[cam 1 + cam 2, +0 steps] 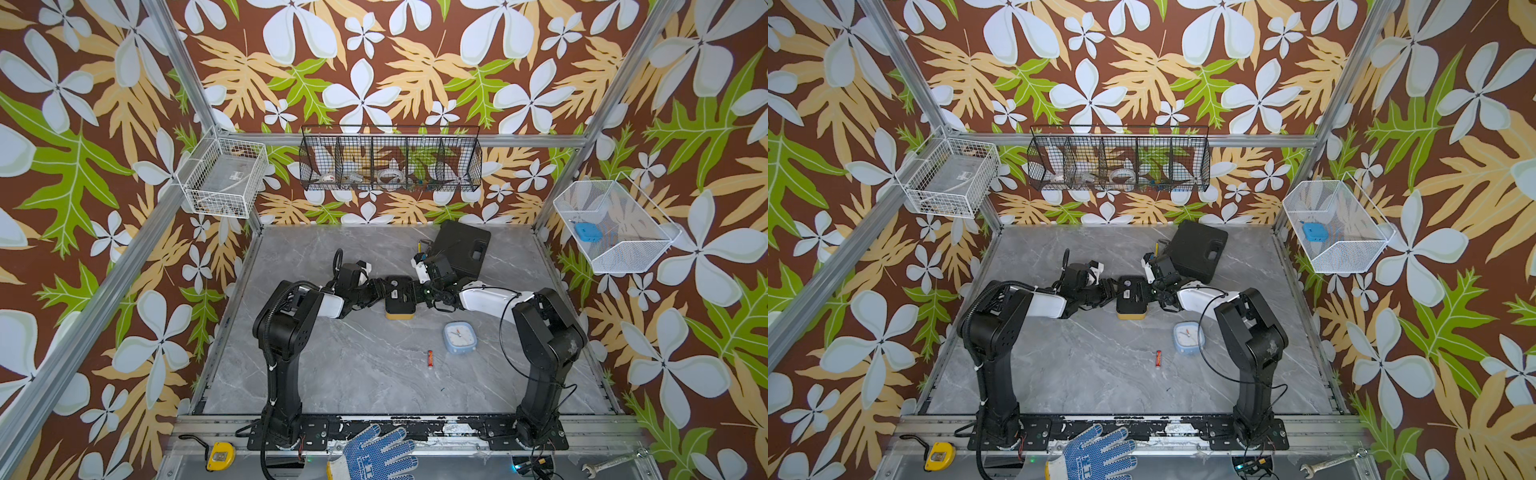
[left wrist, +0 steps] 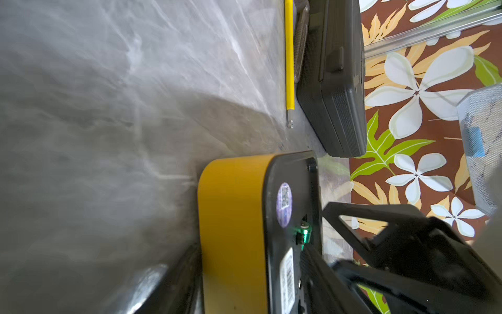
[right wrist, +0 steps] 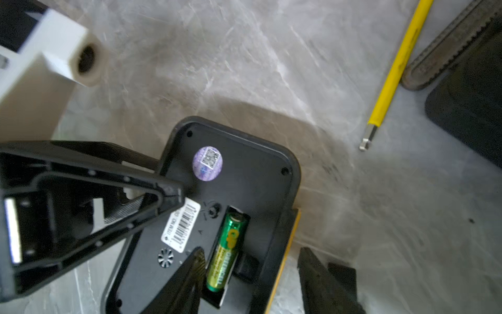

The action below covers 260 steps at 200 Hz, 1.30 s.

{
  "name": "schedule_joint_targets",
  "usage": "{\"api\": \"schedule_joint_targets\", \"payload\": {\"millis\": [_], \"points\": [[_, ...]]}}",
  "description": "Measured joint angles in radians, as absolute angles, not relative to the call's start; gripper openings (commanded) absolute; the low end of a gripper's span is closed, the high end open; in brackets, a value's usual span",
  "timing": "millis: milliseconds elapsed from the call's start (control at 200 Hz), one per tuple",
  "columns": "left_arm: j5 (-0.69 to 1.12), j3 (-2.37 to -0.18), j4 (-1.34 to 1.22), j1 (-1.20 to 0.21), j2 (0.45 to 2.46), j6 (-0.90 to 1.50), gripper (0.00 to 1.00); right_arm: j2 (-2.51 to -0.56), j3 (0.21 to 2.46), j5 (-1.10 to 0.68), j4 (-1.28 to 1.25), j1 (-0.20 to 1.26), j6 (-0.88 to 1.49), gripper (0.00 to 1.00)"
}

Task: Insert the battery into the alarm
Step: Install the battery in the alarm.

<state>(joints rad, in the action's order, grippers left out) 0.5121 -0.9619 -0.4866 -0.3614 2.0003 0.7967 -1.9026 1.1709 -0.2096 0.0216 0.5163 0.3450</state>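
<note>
Black-backed, yellow-sided plastic alarm (image 3: 244, 174) lies face down on the grey marble counter (image 3: 271, 68), midway between both arms. Green cylindrical battery (image 3: 225, 252) lies lengthwise in the open bay on its back. It looks seated, though contact at the ends can't be confirmed.

Right fingers (image 3: 190, 274) are apart and grip nothing: one tip just beside the battery, its mate off the alarm's yellow edge. Left fingers (image 2: 317, 277) bracket the alarm body, one over the black back, one low by the yellow side. Whether they press or stand clear, cannot tell.

Judgement: insertion essentially done. Left to do: confirm seating, back both arms away. No bay cover seen. A small red battery (image 1: 430, 358) lies loose nearer the robot.
</note>
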Motion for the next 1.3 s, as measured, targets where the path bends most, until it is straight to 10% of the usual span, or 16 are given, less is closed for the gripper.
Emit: {"api": "schedule_joint_targets", "payload": {"millis": [881, 1301], "points": [[0.421, -0.98, -0.399, -0.367, 1.982, 0.743, 0.56, -2.035, 1.274, -0.364, 0.042, 0.472, 0.418, 0.35], [0.364, -0.988, -0.384, -0.377, 1.983, 0.759, 0.49, -2.001, 1.345, -0.257, 0.178, 0.478, 0.379, 0.56]]}}
